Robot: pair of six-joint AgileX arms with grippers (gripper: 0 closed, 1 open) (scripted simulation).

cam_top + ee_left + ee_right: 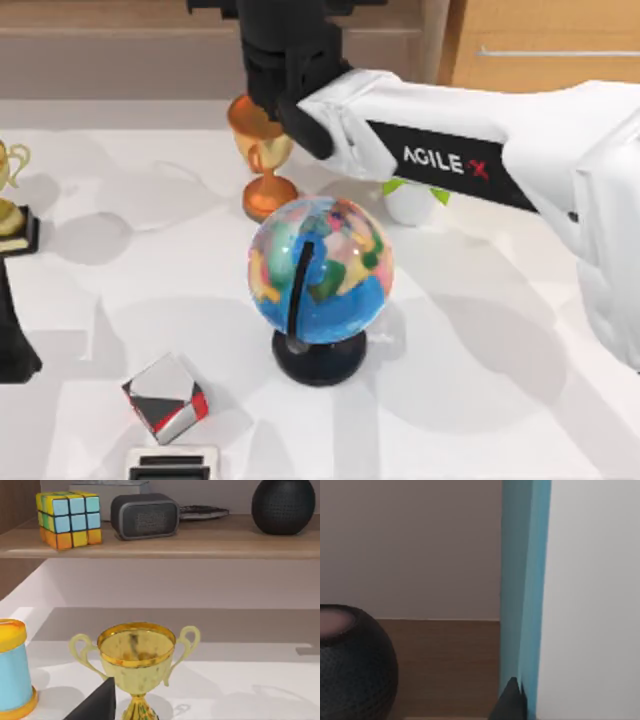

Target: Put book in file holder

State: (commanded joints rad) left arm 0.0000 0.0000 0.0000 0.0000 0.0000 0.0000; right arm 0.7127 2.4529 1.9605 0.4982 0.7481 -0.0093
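Closest to the right wrist camera stands the book, its light-blue cover upright at the centre of the frame with white page edges to the right; a dark fingertip touches its lower edge, though whether the right tool is clamped on it I cannot tell. A black round speaker sits lower left. From above, the right arm reaches to the upper centre, over a bronze trophy and globe on the worktop.
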